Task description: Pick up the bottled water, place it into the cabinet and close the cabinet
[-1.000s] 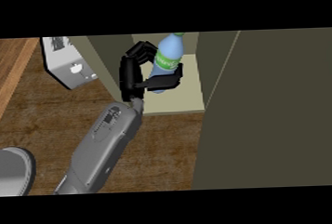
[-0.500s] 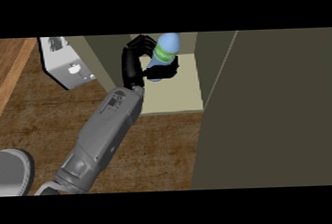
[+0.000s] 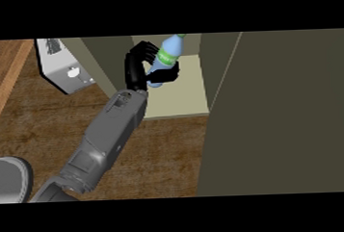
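Your robot hand (image 3: 141, 66) is curled round the bottle (image 3: 167, 55), fingers on its far side and thumb on the near side, holding it tilted over the pale shelf (image 3: 175, 96) inside the open cabinet (image 3: 223, 63). The bottle is past the shelf's front edge and near the back; whether its base touches the shelf you cannot tell from this view. Which arm this is does not show either; no other hand is in view.

To do this step well, bring the bottle upright before you lower it, so the base meets the shelf flat rather than on an edge. Set it down well inside, clear of the front lip, so the door (image 3: 288, 114) at the right can swing shut without hitting it. Let go only once it rests on the shelf, then draw the forearm (image 3: 108, 134) straight back over the tabletop (image 3: 33, 123), keeping off the bottle and the grey appliance (image 3: 63, 68) on the left.
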Controlling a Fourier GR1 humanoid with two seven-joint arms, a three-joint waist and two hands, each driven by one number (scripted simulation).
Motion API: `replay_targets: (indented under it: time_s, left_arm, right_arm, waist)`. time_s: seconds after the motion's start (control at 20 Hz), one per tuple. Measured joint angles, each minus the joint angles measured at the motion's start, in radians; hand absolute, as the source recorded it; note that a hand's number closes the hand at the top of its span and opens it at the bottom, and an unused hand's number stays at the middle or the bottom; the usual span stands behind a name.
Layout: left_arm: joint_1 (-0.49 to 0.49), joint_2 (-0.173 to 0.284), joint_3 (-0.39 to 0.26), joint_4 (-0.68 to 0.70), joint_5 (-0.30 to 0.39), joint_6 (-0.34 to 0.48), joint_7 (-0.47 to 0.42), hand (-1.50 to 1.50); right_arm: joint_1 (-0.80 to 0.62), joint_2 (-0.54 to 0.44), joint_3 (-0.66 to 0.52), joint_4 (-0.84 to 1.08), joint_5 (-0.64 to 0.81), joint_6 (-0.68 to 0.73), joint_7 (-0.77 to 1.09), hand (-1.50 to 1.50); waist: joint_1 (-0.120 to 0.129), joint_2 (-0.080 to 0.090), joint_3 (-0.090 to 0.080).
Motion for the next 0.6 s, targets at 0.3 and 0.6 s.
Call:
replay_targets:
  time_s: [0.3, 0.6]
  left_arm:
    - [-0.040, 0.003, 0.052, 0.105, 0.011, -0.012, -0.061, 1.50]
    - [-0.074, 0.000, 0.059, 0.198, -0.022, 0.023, -0.102, -1.50]
  right_arm:
    - [-0.005, -0.011, -0.003, -0.003, -0.004, 0.002, 0.001, -1.50]
    - [-0.002, -0.011, 0.006, 0.001, -0.006, -0.009, -0.013, -1.50]
  waist:
    - [-0.006, 0.002, 0.000]
    - [-0.015, 0.004, 0.000]
